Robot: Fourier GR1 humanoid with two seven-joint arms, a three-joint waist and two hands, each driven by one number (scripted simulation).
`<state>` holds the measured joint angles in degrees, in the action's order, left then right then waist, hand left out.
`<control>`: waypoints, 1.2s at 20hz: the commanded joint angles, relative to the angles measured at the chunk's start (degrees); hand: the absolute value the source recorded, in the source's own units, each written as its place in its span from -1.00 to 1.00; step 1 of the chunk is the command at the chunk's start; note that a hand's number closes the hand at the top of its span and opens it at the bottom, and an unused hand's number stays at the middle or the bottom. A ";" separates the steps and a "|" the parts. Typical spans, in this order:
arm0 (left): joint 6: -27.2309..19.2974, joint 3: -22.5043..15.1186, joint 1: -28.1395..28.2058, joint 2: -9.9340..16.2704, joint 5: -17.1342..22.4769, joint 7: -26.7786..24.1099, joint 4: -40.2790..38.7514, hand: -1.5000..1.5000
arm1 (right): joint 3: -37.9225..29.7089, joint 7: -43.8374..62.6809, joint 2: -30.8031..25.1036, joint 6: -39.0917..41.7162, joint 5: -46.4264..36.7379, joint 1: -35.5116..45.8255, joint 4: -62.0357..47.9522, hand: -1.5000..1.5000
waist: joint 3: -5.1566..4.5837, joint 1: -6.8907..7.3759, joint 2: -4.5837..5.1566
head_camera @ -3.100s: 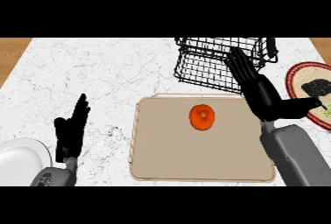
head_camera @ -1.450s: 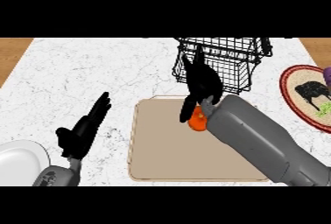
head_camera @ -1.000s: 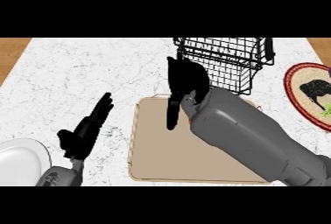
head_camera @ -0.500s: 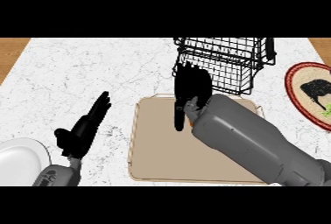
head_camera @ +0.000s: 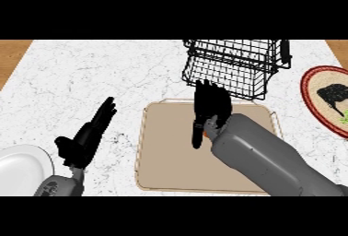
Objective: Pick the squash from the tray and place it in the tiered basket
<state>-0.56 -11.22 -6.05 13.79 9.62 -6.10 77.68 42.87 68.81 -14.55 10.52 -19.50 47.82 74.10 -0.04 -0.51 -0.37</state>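
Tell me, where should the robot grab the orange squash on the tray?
Probably around its middle, coming from above. The squash lies low on the flat tray, so only its top and sides are free. The right hand already covers it; just an orange sliver shows.

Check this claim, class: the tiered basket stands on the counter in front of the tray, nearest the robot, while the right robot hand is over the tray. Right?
Not quite. The head view shows the tiered basket beyond the tray, on its far side. The right robot hand is indeed over the tray.
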 commanded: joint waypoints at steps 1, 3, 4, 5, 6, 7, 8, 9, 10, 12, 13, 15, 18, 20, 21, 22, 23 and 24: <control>1.27 0.58 -1.02 0.22 0.04 -0.71 -1.15 0.00 | -0.68 12.77 2.73 0.97 -2.26 -0.33 -2.06 -1.00 | -0.03 0.18 0.20; 0.18 0.18 -2.14 -1.32 -0.80 -1.36 -2.02 0.00 | -1.37 9.40 2.15 -0.21 -3.57 -2.15 -5.06 -1.00 | -0.02 0.29 0.39; -0.58 0.61 -1.10 -1.17 -0.80 -0.49 -1.23 0.00 | -0.81 10.65 -0.01 1.04 -3.52 -5.50 0.73 -1.00 | 0.00 -0.29 0.07; -0.69 -0.01 0.39 -1.52 -1.26 -1.05 -1.15 0.00 | -1.88 11.72 0.75 1.89 -3.52 -4.29 0.11 -1.00 | -0.01 0.03 0.08; -0.77 -0.37 0.14 -1.44 -2.13 -1.18 -1.14 0.00 | -1.14 11.39 0.79 1.62 -4.59 -6.04 1.73 -1.00 | 0.00 -0.04 0.08; -0.45 0.17 -1.51 -1.43 -2.28 -1.85 -3.25 0.00 | -2.76 11.77 0.58 2.42 -4.00 -5.15 1.17 -1.00 | -0.02 -0.23 0.15; 1.66 0.93 -0.81 -0.48 -0.50 -1.19 -1.80 0.00 | -4.08 10.07 2.15 1.83 -4.38 -4.17 -1.88 -1.00 | -0.01 0.47 0.26; 1.09 0.86 0.64 0.30 -1.00 -0.23 0.26 0.00 | -3.28 9.65 0.32 2.12 -5.13 -6.82 0.25 -1.00 | 0.01 0.34 0.11; 2.00 1.43 -0.98 0.14 -0.45 -0.85 -1.07 0.00 | -1.49 10.03 4.84 -0.88 -7.40 -7.30 -3.24 -1.00 | 0.00 0.58 0.28; -0.98 -0.91 -0.06 -3.23 -2.15 0.57 0.67 0.00 | -2.65 9.88 3.26 1.64 -7.29 -9.18 0.33 -1.00 | 0.02 0.27 0.12; 0.74 1.41 -3.90 -1.86 -1.77 -0.57 -4.52 0.00 | -2.75 5.91 1.92 -0.88 -9.05 -11.50 -0.85 -1.00 | 0.01 -0.08 0.33; 1.54 1.89 -4.14 -1.57 -1.68 -1.01 -4.29 0.00 | -5.01 6.04 2.76 1.16 -9.09 -10.19 -1.60 -1.00 | 0.01 0.18 0.32; 2.31 3.08 -1.13 -0.45 -1.03 -1.72 -1.95 0.00 | -7.56 1.66 3.50 1.51 -10.37 -9.17 -6.67 -1.00 | 0.02 0.80 0.39; 0.80 1.69 -2.79 -2.46 -2.33 1.28 -1.22 0.00 | -6.55 1.29 3.94 -0.44 -13.21 -13.22 -3.85 -1.00 | 0.03 0.39 0.33; 0.62 0.92 -1.42 -2.91 -2.92 1.06 -0.36 0.00 | -8.69 -2.57 7.25 -2.46 -13.68 -10.12 -11.98 -1.00 | 0.04 0.99 0.48; 1.89 2.15 -1.36 -2.66 -2.81 -0.09 -1.99 0.00 | -10.44 -2.65 5.07 -0.25 -14.62 -11.98 -5.43 1.00 | 0.03 0.57 0.35; 0.76 1.42 -1.31 -3.54 -3.99 -1.10 -1.86 0.00 | -9.24 -4.40 8.88 -5.23 -16.62 -12.33 -6.57 1.00 | 0.03 0.68 0.38; 2.32 1.59 1.96 -1.58 -2.70 0.88 2.81 0.00 | -8.33 -7.30 8.01 -7.09 -19.07 -13.12 -6.05 1.00 | 0.05 0.91 0.32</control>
<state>1.03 -9.67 -6.45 11.77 7.10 -6.15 77.32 34.66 62.06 -9.60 8.55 -34.36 36.09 68.64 -0.17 0.01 -0.27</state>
